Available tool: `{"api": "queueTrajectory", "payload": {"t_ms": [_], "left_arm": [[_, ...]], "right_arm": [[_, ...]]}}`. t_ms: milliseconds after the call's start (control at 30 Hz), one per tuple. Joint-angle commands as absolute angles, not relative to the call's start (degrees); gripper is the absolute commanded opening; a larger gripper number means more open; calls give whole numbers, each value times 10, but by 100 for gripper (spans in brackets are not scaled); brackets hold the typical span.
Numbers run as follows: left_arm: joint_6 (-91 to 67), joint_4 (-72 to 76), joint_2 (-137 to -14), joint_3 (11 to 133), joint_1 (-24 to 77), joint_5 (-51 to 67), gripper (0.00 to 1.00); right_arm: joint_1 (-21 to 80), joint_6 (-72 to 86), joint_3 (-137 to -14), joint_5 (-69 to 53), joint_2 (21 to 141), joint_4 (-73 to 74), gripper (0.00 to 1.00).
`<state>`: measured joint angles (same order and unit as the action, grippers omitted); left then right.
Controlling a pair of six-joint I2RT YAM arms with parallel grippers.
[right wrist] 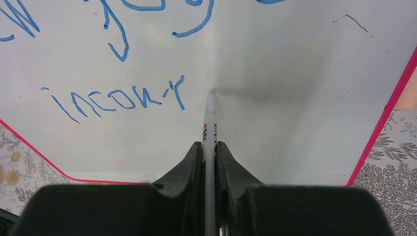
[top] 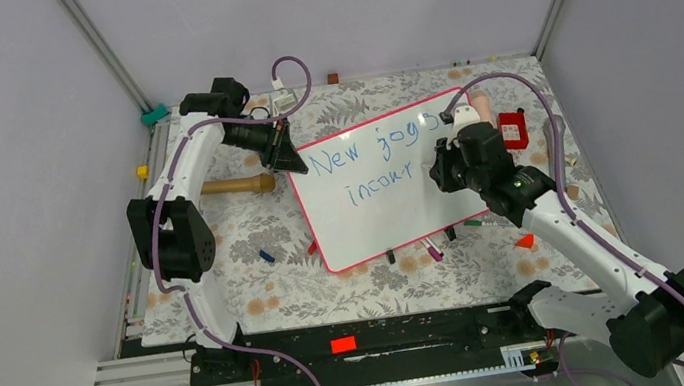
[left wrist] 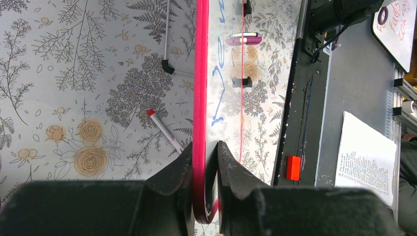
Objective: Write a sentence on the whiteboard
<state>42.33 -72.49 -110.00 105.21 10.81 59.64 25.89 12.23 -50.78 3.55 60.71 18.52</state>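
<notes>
The whiteboard [top: 376, 213], white with a pink-red frame, lies tilted on the floral table. The sentence [top: 358, 155] in blue reads "New jogs" over "inconr". My left gripper [top: 293, 159] is shut on the board's far-left corner; in the left wrist view the pink frame edge [left wrist: 200, 98] runs between its fingers [left wrist: 179, 167]. My right gripper [top: 442, 167] is shut on a white marker [right wrist: 210, 123], upright over the board, its tip on the surface just right of the last blue stroke [right wrist: 178, 93]. The board fills the right wrist view [right wrist: 295, 73].
A wooden pestle-like stick [top: 236, 184] lies left of the board. A red box [top: 513, 129] sits at its right. Loose markers and caps [top: 432, 251] lie along the board's near edge, with black clips [top: 390, 256]. A red-tipped pen [left wrist: 164, 130] lies on the cloth.
</notes>
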Motion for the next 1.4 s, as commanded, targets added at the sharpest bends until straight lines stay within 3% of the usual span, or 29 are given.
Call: {"api": "queueTrajectory", "payload": {"t_ms": [0,467,1000,1367], "left_arm": [[492,-672,-1111,1064,119,521,0],[494,-672,-1108,1064,118,519,0],[494,-672,-1107,1064,119,518,0],[494,-672,-1108,1064,119,517,0]], "right_arm": [[265,113,-537,46,608,159,0],[269,118,-551,51,655,154,0],[276,106,-502,27,629,189,0],[276,107,-523,105,632,202,0]]}}
